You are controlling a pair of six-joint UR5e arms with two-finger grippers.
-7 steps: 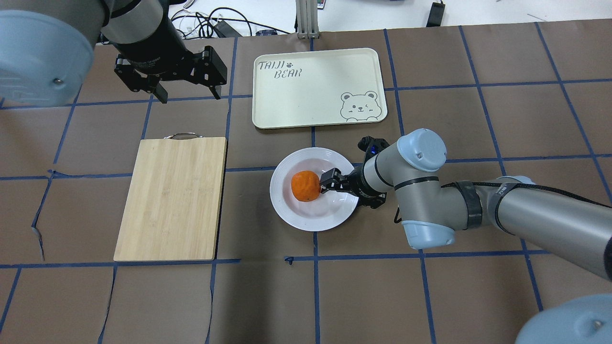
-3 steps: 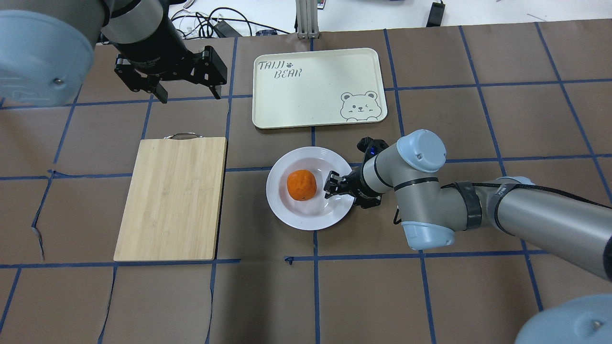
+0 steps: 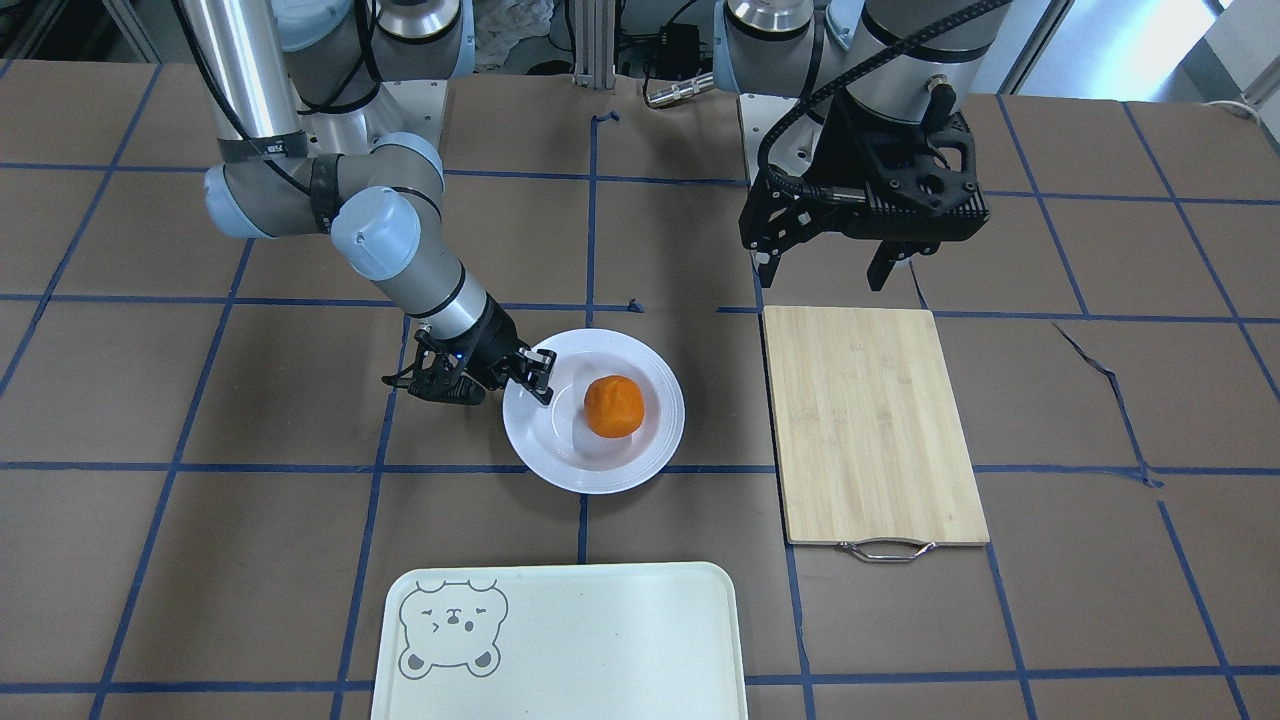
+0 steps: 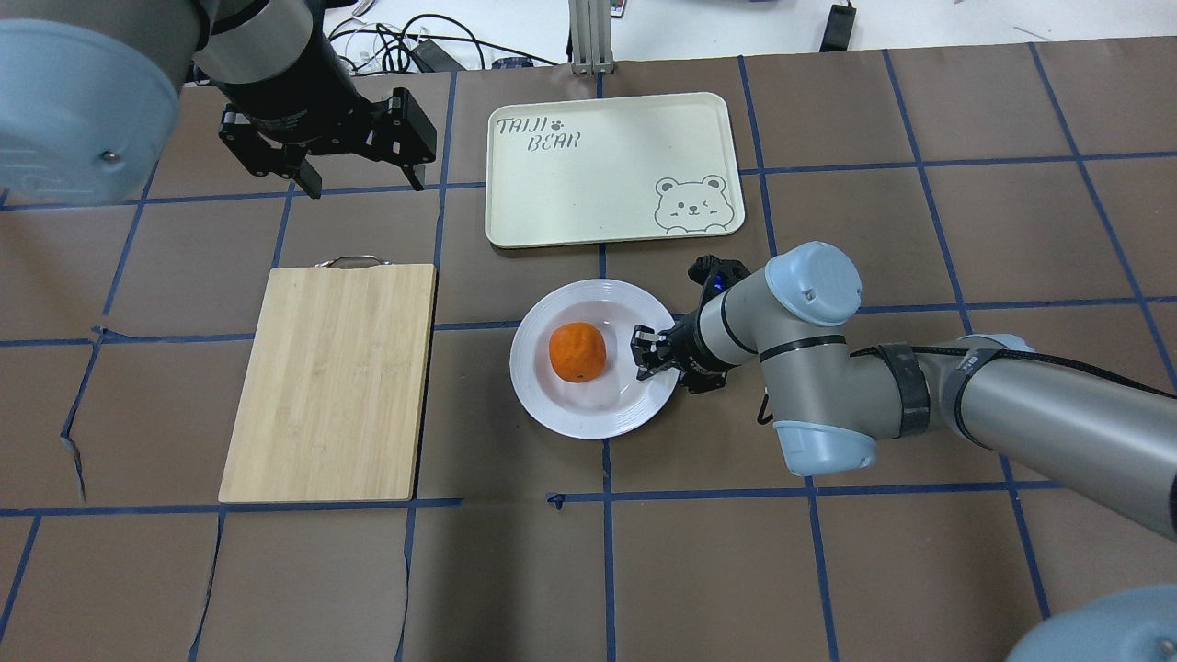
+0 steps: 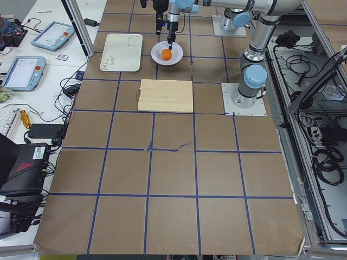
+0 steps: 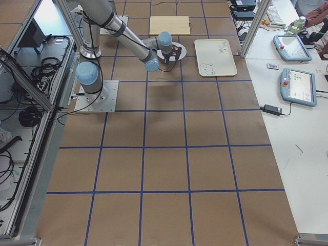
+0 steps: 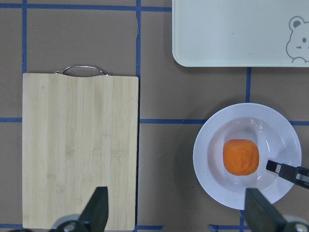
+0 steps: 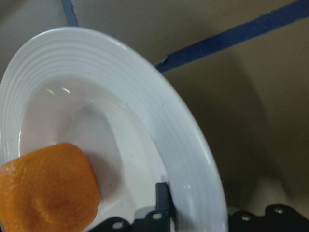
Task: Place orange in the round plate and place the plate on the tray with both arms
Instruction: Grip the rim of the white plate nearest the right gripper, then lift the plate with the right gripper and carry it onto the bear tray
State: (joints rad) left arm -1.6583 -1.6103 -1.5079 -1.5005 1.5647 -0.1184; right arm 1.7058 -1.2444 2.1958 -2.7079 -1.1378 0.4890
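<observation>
The orange (image 4: 577,352) (image 3: 614,406) lies in the sunken centre of the round plate (image 4: 544,388) (image 3: 560,465), which stands on the table in front of the tray (image 4: 598,184) (image 3: 600,640). My right gripper (image 4: 642,353) (image 3: 540,375) is low at the plate's right rim, apart from the orange and closing. One of its fingers (image 8: 164,200) sits just inside the rim, and the rest of the gripper is outside it. My left gripper (image 4: 363,184) (image 3: 822,278) hangs open and empty above the table, beyond the cutting board. The left wrist view looks down on the orange (image 7: 240,156) and plate (image 7: 207,164).
A bamboo cutting board (image 4: 331,382) (image 3: 870,420) with a metal handle lies left of the plate. The tray (image 7: 231,29) has nothing on it. Cables and a metal post stand beyond the table's far edge.
My right gripper has closed most of the way at the plate's right rim. Plate and orange have slid slightly left. The left arm has not moved.
</observation>
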